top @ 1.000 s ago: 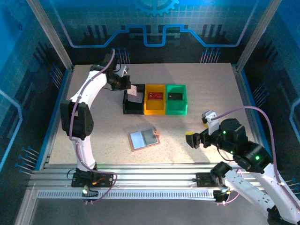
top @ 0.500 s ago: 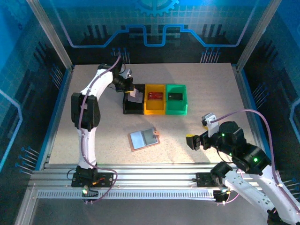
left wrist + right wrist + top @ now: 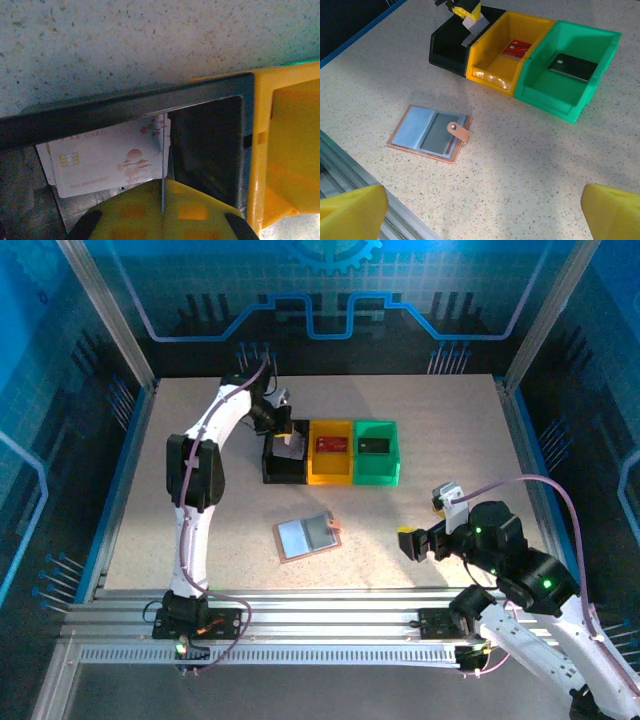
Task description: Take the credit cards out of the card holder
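The card holder point(image 3: 308, 535) point(image 3: 430, 132) lies open and flat on the table, snap tab to the right. Its right pocket looks dark grey. My left gripper point(image 3: 283, 429) point(image 3: 163, 187) point(image 3: 462, 7) hangs over the black bin point(image 3: 283, 477) point(image 3: 125, 107), shut on a whitish credit card point(image 3: 291, 447) point(image 3: 107, 160) point(image 3: 470, 25). Another card, with a chip and a print, lies in the bin, and the held one reaches down past the bin's rim. My right gripper point(image 3: 411, 540) point(image 3: 482, 212) is open and holds nothing. It hangs high, right of the card holder.
A yellow bin point(image 3: 331, 477) point(image 3: 490, 75) holds a red card point(image 3: 331, 445) point(image 3: 517, 49). Beside it, a green bin point(image 3: 377, 477) point(image 3: 545, 95) holds a black card point(image 3: 374, 445) point(image 3: 572, 66). The three bins stand in a row behind the card holder.
My left gripper has carried the whitish card a little to the right, over the black bin. The right arm has hardly moved.
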Motion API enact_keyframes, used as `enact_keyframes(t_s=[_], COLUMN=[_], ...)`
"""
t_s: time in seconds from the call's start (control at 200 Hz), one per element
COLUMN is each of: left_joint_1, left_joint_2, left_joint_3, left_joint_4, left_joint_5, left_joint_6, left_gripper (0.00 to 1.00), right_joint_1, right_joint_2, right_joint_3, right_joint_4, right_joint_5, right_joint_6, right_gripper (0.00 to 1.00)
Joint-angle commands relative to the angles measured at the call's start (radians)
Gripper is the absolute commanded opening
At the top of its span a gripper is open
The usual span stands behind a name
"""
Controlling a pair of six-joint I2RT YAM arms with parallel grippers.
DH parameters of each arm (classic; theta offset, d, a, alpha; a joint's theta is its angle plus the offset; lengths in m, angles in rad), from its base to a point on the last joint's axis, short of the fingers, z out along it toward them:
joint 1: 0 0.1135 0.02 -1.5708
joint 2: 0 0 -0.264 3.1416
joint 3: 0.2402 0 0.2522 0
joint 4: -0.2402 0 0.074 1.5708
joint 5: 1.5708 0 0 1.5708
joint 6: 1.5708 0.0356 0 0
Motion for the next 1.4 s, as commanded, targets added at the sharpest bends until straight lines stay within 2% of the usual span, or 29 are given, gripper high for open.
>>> enact_keyframes(t_s=[0.0,0.275,0.58,1.0,1.101,1.391], left_joint_1=[-0.001,0.000,0.000,0.000,0.000,0.004], left_joint_2=[0.020,0.045,0.067,0.091,0.096,0.097], left_joint_3=[0.039,0.082,0.109,0.158,0.177,0.244], left_joint_4=[-0.040,-0.057,-0.064,-0.085,-0.096,-0.141], left_joint_5=[0.016,0.011,0.009,-0.001,-0.008,-0.032], left_joint_6=[0.015,0.010,0.005,0.004,0.004,0.018], left_gripper=[0.00,0.00,0.04,0.13,0.19,0.21], right_joint_1=[0.002,0.008,0.013,0.023,0.023,0.024], right_joint_2=[-0.014,-0.017,-0.018,-0.025,-0.026,-0.030], right_joint_3=[-0.012,-0.014,-0.013,-0.014,-0.016,-0.017], right_joint_4=[0.010,0.006,0.004,0.001,0.001,0.001], right_joint_5=[0.014,0.023,0.029,0.041,0.043,0.047], right_joint_6=[0.011,0.013,0.011,0.010,0.010,0.007], right_gripper=[1.00,1.00,1.00,1.00,1.00,1.00])
